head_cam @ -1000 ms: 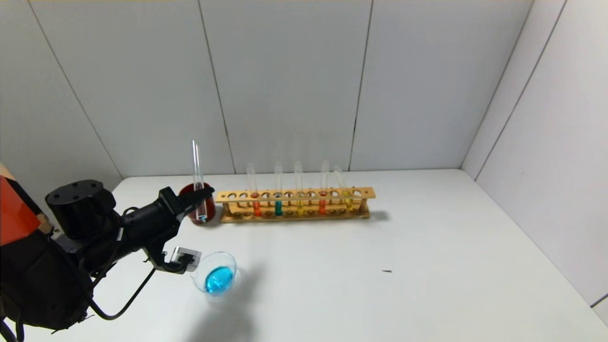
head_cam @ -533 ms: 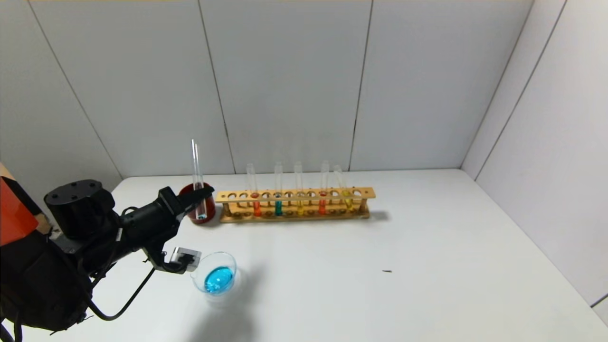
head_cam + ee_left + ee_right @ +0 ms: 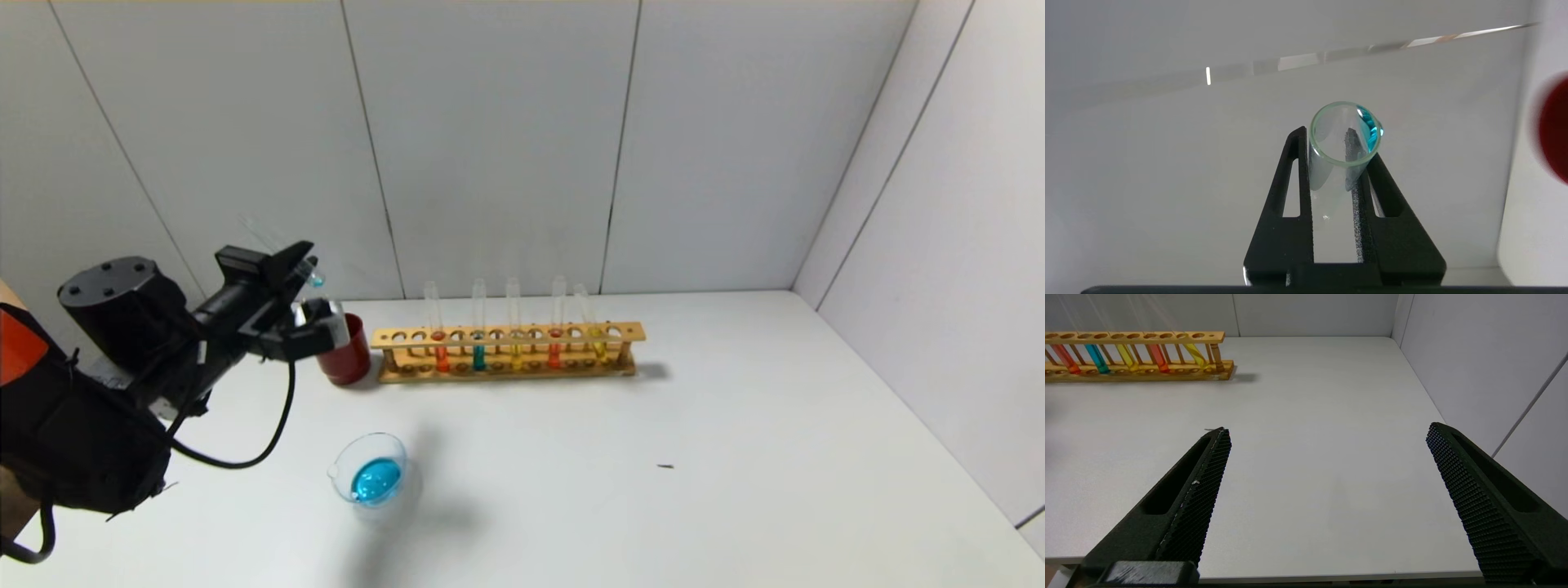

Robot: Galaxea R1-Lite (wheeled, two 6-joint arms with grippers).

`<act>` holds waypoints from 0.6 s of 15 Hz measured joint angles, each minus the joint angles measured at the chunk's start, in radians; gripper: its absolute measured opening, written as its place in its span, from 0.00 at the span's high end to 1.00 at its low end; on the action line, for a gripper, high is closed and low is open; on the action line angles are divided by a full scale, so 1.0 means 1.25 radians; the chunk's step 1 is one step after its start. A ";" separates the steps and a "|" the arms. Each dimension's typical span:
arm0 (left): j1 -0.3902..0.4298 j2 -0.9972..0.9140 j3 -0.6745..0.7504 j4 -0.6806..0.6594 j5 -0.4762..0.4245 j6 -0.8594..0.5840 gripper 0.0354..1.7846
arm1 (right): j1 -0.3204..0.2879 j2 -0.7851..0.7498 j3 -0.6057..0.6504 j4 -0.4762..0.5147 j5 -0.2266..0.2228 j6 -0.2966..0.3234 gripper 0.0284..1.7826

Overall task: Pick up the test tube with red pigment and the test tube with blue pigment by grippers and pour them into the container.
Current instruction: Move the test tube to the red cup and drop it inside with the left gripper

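White wall behind, left gripper (image 3: 1338, 163) clamps the seemingly near-empty test tube with blue pigment (image 3: 1342, 143) between its jaws.

Even, bright overhead light fills the white table (image 3: 735, 425). Soft shadows fall toward five o'clock of the container (image 3: 369, 474) and three o'clock of the wooden rack (image 3: 506, 335). The dark red cup (image 3: 1553, 126) is blurred.

In the head view the dark red cup (image 3: 349, 353) is sitting half hidden behind the left gripper (image 3: 304, 255); in the left wrist view it's blurring off the right edge.
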 joint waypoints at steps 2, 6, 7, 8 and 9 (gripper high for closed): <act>-0.023 0.004 -0.128 0.030 0.127 -0.158 0.84 | 0.000 0.000 0.000 0.000 0.000 0.000 0.02; -0.061 0.003 -0.288 0.189 0.409 -0.555 0.84 | 0.000 0.000 0.000 0.000 0.000 0.000 0.02; -0.066 0.002 -0.306 0.246 0.436 -0.669 0.84 | 0.000 0.000 0.000 0.000 0.000 0.000 0.02; -0.068 -0.001 -0.318 0.293 0.446 -0.774 0.84 | 0.000 0.000 0.000 0.000 0.000 0.000 0.02; -0.066 -0.003 -0.324 0.337 0.449 -0.880 0.84 | 0.000 0.000 0.000 0.000 0.000 0.000 0.02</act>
